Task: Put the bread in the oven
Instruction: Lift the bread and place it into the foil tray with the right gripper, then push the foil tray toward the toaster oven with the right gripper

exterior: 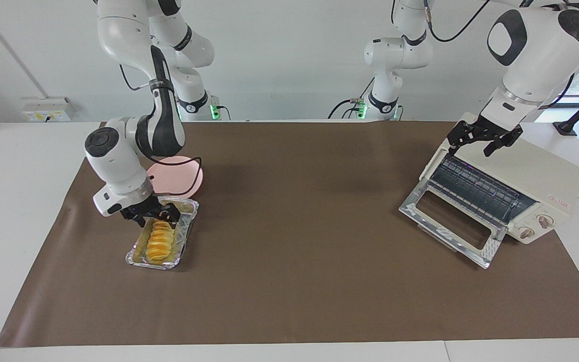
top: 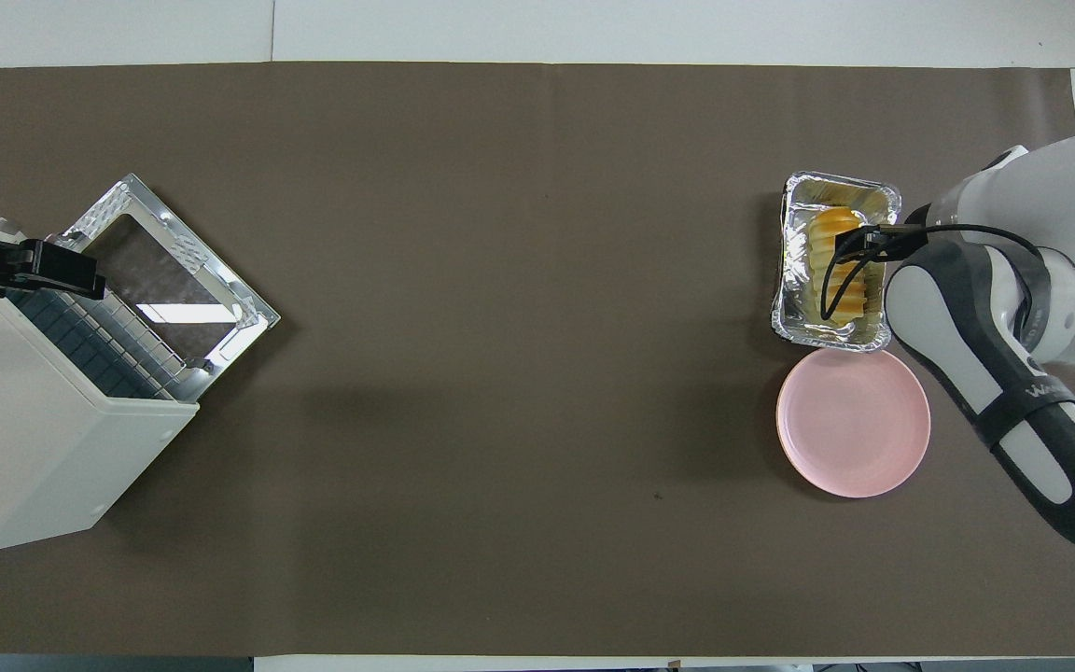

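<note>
The bread (exterior: 159, 244), a ridged yellow-orange loaf, lies in a crinkled foil tray (exterior: 185, 236) toward the right arm's end of the table; from above the bread (top: 834, 266) shows partly under the arm. My right gripper (exterior: 154, 219) is low over the loaf's middle, toward its side by the right arm, open. The cream oven (exterior: 538, 168) stands at the left arm's end with its glass door (exterior: 450, 221) dropped open and the wire rack showing. My left gripper (exterior: 472, 146) hangs open over the oven's top edge, holding nothing.
A round pink plate (exterior: 189, 176) lies just nearer to the robots than the foil tray (top: 794, 280). A brown mat (exterior: 294, 226) covers the table between tray and oven (top: 24, 439).
</note>
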`<action>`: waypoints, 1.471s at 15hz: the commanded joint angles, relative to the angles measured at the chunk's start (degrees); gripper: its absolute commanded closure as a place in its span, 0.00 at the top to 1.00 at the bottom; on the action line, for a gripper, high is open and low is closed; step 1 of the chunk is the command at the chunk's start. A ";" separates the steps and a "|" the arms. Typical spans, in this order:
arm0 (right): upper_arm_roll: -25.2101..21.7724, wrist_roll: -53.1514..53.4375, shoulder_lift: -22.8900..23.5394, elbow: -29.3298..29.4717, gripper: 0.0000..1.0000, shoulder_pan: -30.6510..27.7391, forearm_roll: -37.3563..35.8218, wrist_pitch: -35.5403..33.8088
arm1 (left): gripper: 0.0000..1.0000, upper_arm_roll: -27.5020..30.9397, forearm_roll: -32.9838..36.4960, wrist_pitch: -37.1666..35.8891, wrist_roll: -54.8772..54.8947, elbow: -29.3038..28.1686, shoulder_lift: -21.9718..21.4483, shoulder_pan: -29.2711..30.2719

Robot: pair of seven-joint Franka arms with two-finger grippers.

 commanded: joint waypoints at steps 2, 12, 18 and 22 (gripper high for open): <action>0.51 -2.90 -1.06 -2.21 1.00 -3.16 -0.28 -0.75 | 1.00 -0.34 -0.51 -1.23 -0.26 1.22 0.43 0.79; 0.51 -5.98 -1.06 -6.35 0.66 -5.45 0.42 1.97 | 1.00 -0.34 -0.51 -1.23 -0.26 1.22 0.43 0.79; 0.51 -5.98 -1.06 -6.53 0.28 -5.45 0.42 2.24 | 1.00 -0.34 -0.51 -1.23 -0.26 1.22 0.43 0.79; 0.51 -7.47 -1.06 -6.27 0.00 -5.45 0.51 2.15 | 1.00 -0.34 -0.51 -1.23 -0.26 1.22 0.43 0.79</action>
